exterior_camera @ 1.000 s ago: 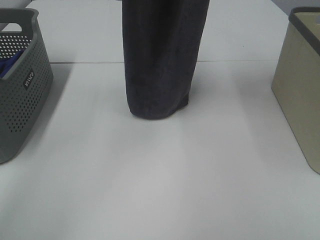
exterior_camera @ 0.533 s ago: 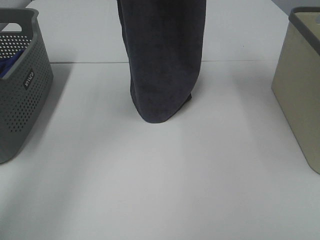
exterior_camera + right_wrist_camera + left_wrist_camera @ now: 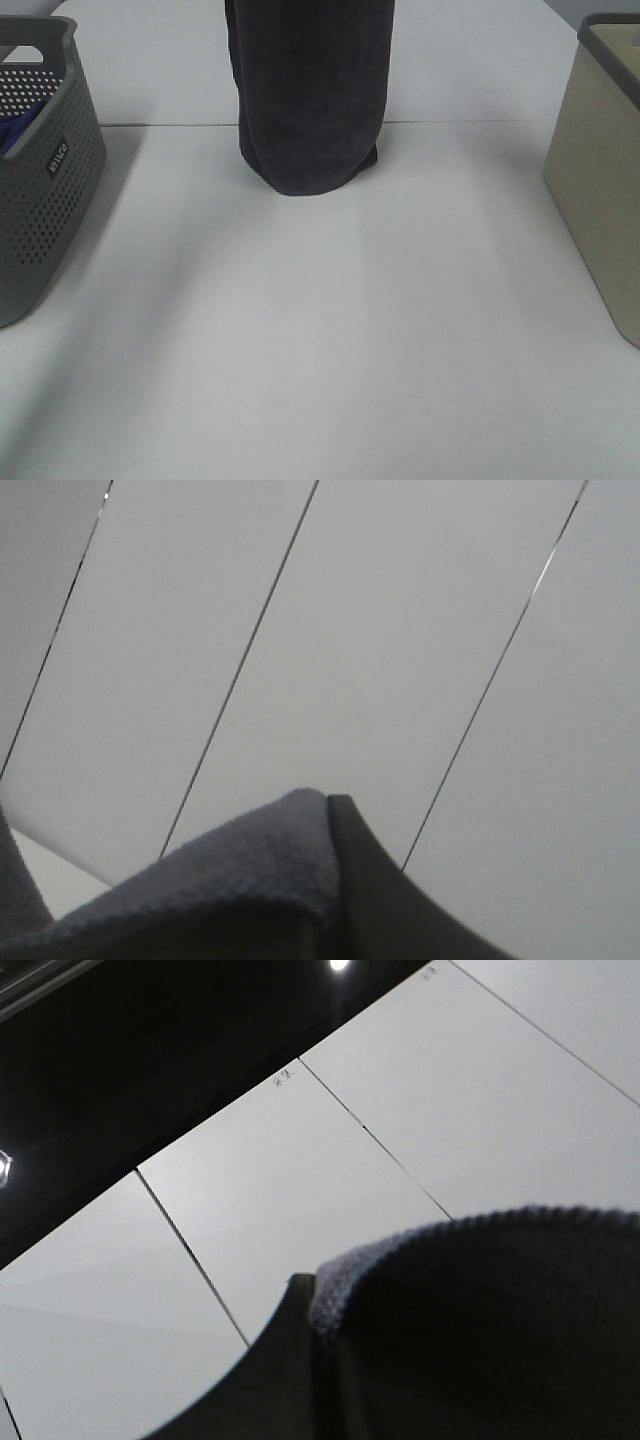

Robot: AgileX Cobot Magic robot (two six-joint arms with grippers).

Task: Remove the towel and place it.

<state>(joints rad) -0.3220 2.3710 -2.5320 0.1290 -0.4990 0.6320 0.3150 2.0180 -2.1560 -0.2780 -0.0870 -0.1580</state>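
At the far left of the high view we see a grey basket (image 3: 45,180) with perforated walls and a small label on its side, standing on the white counter (image 3: 330,340). A bit of blue cloth (image 3: 14,135) shows inside it. Towards the middle, the towel (image 3: 310,90) hangs straight down from above the top edge of that view, dark charcoal and doubled over, so that its lower end is a rounded fold. That fold is over the far part of the counter, well apart from both baskets; we cannot tell whether it touches the surface.

The left end effector (image 3: 315,1300) is out of the high view. In its own wrist view we see it clamped together on the towel's upper edge, the terry cloth bunched against a dark finger (image 3: 285,1360), with pale ceiling panels (image 3: 300,1160) behind. The right end effector (image 3: 325,825) is likewise closed on another part of the towel's edge, the cloth pressed beside its dark finger (image 3: 380,900).

At the far right stands a beige basket (image 3: 600,180) with a dark rim, cut off by the frame
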